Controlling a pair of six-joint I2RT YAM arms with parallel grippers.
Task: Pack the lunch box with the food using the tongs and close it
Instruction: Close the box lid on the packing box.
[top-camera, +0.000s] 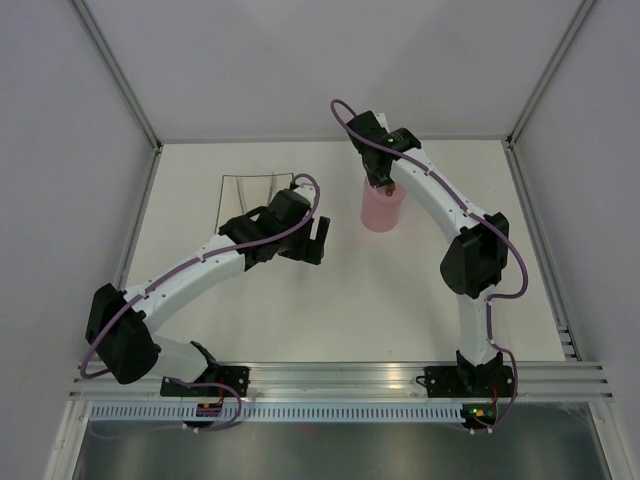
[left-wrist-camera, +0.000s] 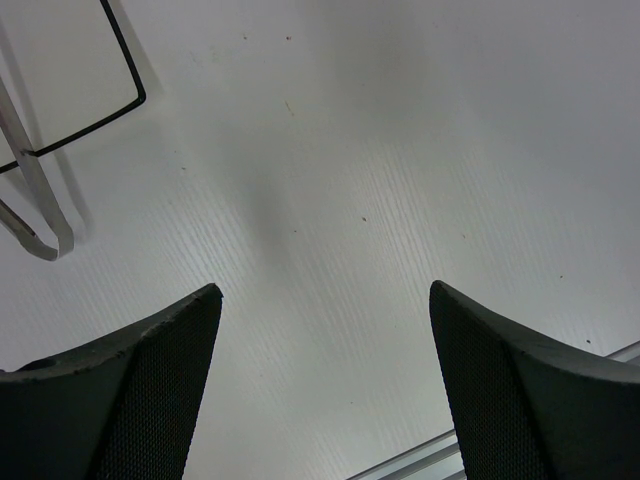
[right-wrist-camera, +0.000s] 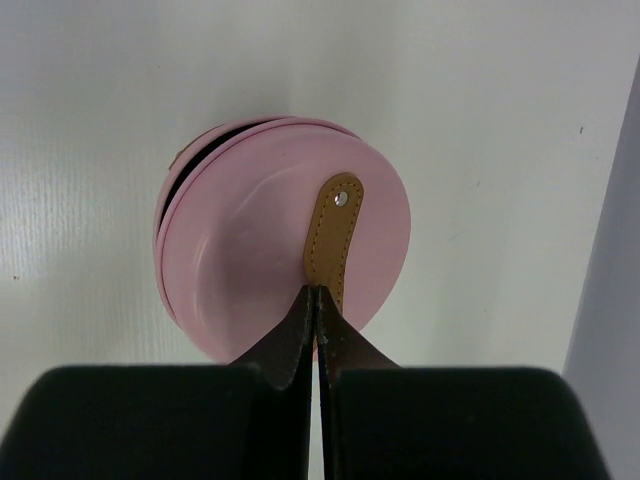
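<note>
The pink lunch box (top-camera: 381, 212) stands at the back of the table, right of centre. Its round pink lid (right-wrist-camera: 250, 250) lies on top, slightly askew, with a dark gap showing at the upper left rim. My right gripper (right-wrist-camera: 316, 292) is shut on the near end of the lid's tan handle (right-wrist-camera: 332, 230), directly above the box. To the box's left, my left gripper (left-wrist-camera: 325, 290) hangs open over bare table, holding nothing. The silvery tongs (left-wrist-camera: 35, 190) lie at the left edge of the left wrist view, across the plate's corner. The food is out of view.
A white square plate with a black rim (left-wrist-camera: 135, 85) (top-camera: 222, 200) lies at the back left, partly under the left arm. Grey walls enclose the table on three sides. An aluminium rail (top-camera: 340, 375) runs along the near edge.
</note>
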